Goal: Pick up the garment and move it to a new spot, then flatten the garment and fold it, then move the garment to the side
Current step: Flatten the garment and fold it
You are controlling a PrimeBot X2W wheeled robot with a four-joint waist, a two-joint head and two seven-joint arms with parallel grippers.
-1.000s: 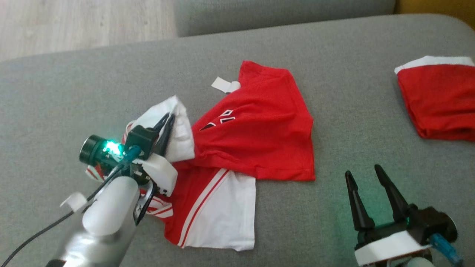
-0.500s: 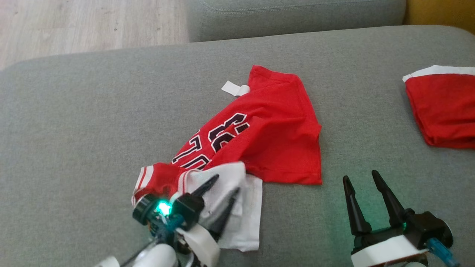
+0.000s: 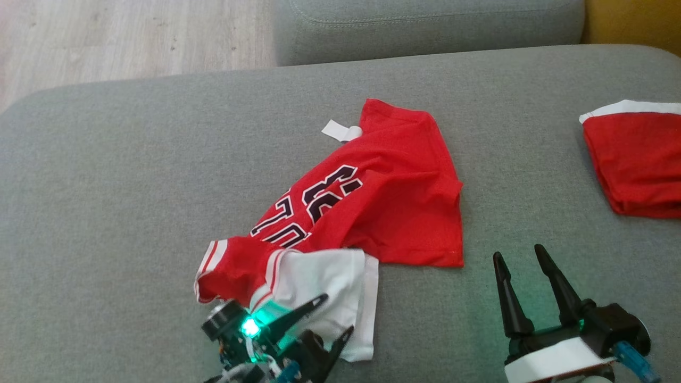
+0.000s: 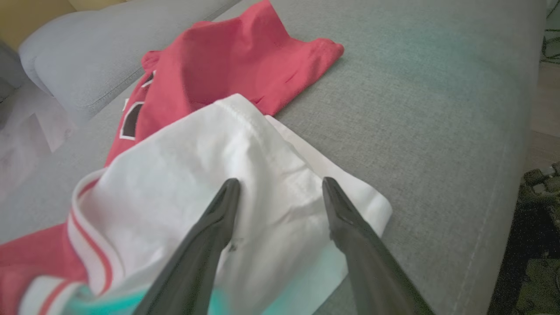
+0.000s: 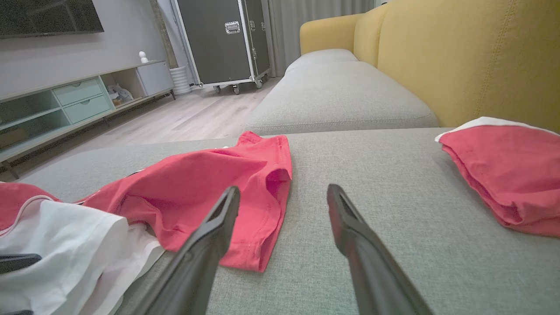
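Let go after the pull

The left gripper [image 3: 338,313] has sprung from pinched shut to wide apart and holds nothing now; its fingers straddle the white sleeve [image 4: 197,153] that it dragged toward the robot. That pull opened out the red jersey [image 3: 383,197], so its dark lettering now shows (rumpled, not flat), lying mid-cushion on the grey sofa seat [image 3: 133,186]. The right gripper [image 3: 518,251] waits spread and empty near the jersey's hem. Flattening looks part done, folding yet to come
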